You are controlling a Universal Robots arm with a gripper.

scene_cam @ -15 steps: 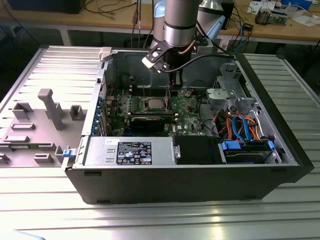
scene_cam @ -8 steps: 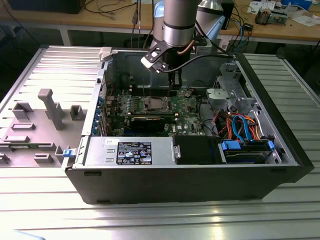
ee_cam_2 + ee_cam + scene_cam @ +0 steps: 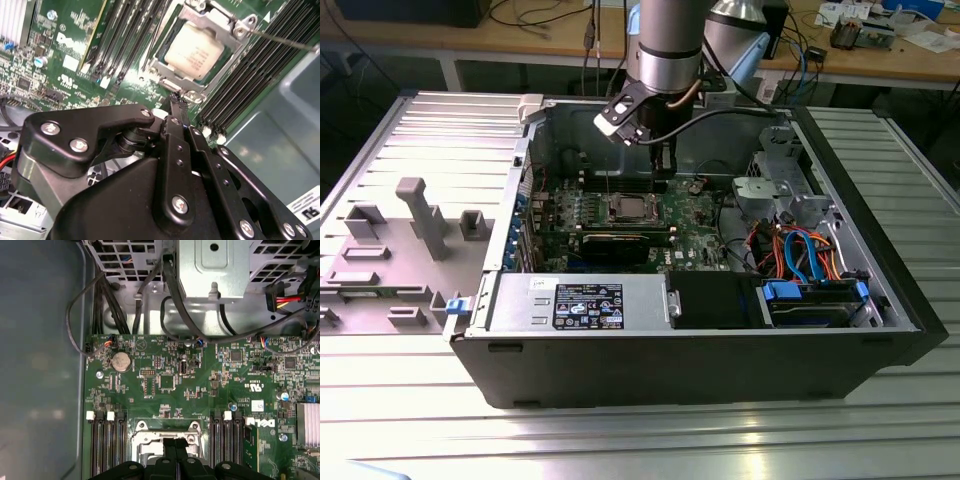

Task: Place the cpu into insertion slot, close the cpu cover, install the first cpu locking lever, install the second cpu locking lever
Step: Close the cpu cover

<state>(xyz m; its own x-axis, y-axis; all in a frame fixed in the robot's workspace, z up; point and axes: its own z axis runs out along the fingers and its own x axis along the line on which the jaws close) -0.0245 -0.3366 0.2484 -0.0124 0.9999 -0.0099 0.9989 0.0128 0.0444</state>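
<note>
Just beside the rim of the insertion slot [image 3: 159,47], the gripper [image 3: 177,100] hangs with fingers pressed together. Memory slots [image 3: 250,85] flank closely. The cpu [image 3: 197,52] sits under the cpu cover [image 3: 210,20]. The arm [image 3: 665,50] stands vertical inside the case [image 3: 720,360].

**A:** Where does the exterior view stand?

**B:** Off the arm and raised, looking down over the near wall of the open computer case [image 3: 700,370]. It takes in the whole case and the ribbed table [image 3: 620,440], so it stands well back.

**A:** And the wrist cameras?

**B:** Both look past the gripper [image 3: 177,100]. The first wrist view faces squarely down on the green motherboard [image 3: 200,385] from close in. The second wrist view is closer and tilted, looking along the gripper's links at the cpu [image 3: 197,52].

**A:** What do they share?

**B:** All three show the insertion slot [image 3: 627,208] and the memory slots [image 3: 107,450] flanking it.
</note>
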